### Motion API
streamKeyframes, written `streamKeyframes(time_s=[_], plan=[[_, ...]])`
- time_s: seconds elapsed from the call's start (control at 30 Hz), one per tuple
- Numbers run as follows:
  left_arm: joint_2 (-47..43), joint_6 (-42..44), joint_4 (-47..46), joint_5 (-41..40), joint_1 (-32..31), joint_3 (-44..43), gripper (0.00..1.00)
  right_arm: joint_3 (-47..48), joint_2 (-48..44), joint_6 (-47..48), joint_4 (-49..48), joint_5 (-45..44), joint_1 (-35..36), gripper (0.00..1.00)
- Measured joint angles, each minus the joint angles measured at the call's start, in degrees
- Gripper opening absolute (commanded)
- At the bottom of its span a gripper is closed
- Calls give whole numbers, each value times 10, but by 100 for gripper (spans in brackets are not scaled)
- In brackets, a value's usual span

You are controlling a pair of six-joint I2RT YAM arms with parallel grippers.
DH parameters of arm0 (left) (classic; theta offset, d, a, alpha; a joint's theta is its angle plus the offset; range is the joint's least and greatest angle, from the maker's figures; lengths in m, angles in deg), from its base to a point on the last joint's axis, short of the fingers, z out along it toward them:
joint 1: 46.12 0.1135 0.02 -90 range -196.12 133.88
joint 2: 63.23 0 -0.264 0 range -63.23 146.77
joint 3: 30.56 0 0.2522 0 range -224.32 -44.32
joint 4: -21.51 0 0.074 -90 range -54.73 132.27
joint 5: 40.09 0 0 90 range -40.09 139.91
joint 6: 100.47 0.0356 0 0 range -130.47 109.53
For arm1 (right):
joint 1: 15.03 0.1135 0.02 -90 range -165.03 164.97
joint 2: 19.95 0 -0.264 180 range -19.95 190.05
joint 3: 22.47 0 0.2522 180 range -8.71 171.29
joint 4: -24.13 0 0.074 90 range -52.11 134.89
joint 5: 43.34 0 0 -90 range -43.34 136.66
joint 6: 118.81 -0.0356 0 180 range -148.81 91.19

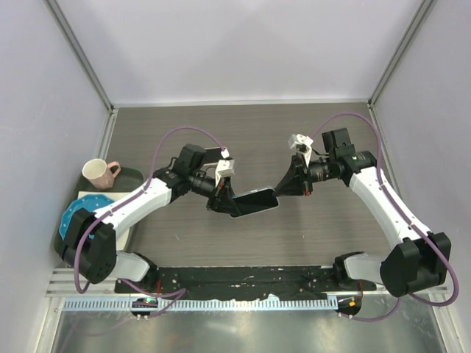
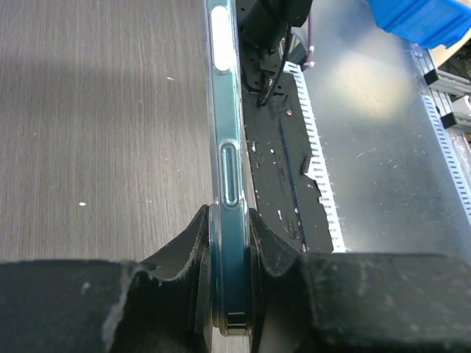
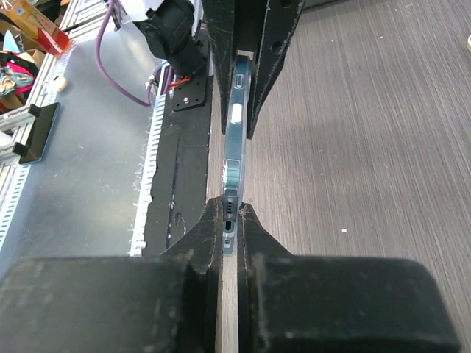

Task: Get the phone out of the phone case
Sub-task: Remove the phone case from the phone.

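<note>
While the left hand (image 2: 229, 228) clamps one end of the cased phone (image 1: 256, 200), the right hand (image 3: 230, 217) pinches tightly on the other.

1. No text, label, brand, number or sign can be read in any of the views.
2. The side of the phone case (image 2: 224, 184), seen close in both wrist views, shows nothing legible.
3. Any print on the yellow-and-red packet (image 3: 35, 28), at the top left corner of the right wrist view, is too small and blurred to tell.
</note>
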Motion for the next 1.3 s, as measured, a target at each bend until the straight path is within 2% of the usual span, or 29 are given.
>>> streamKeyframes(time_s=[0.5,0.67,0.9,1.0,1.13,1.3], plan=[[-8,7,-9,77,0,-5,0,46,-36,21,81,31,26,1],[-9,9,-7,87,-1,-6,0,46,-39,3,78,43,34,2],[-9,16,-5,102,1,-11,0,45,-44,-77,23,57,37,1],[-9,18,-4,106,3,-13,0,35,-49,-117,-16,64,39,5],[-9,18,2,115,5,-13,0,26,-53,-173,-63,73,47,20],[-9,21,2,121,5,-14,0,26,-54,-203,-93,83,53,23]])
